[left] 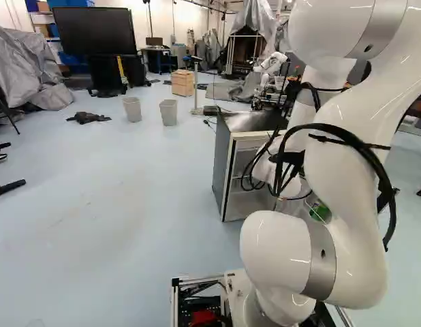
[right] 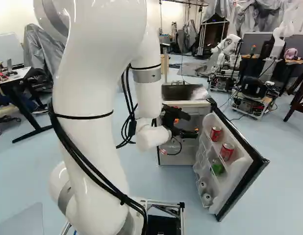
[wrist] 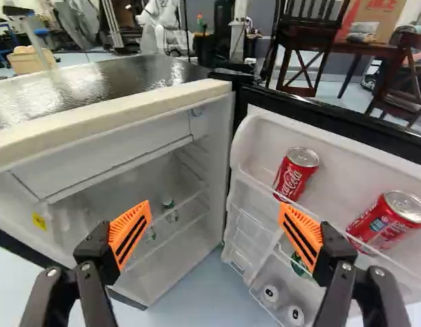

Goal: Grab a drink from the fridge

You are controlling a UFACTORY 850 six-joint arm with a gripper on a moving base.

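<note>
Gripper [wrist: 215, 208]: fingers spread wide, orange pads [wrist: 129, 233] well apart, nothing btwn them in contact, so nothing held. Prob. kept open so a can fits w/o regripping.

It's in front of the mini fridge [wrist: 122, 114], facing approx. the hinge corner. Fridge door [right: 239, 172] is swung wide, which gives the arm room & exposes the door racks.

Drinks: upper door rack has 2 red soda cans, one nearer the hinge [wrist: 297, 174], one farther out [wrist: 389, 222]. Both sit behind the rail, prob. to stop them tipping out when the door moves; tops stick up above it, so likely the easiest grab. Lower down: a green can [right: 217, 167], then 2 cans w/ pale tops [wrist: 283, 304]. Inside the cabinet, a green-capped bottle [wrist: 169, 211] on a shelf.

Next: prob. turn twd door, line up on 1 red can; watch the rail.
</note>
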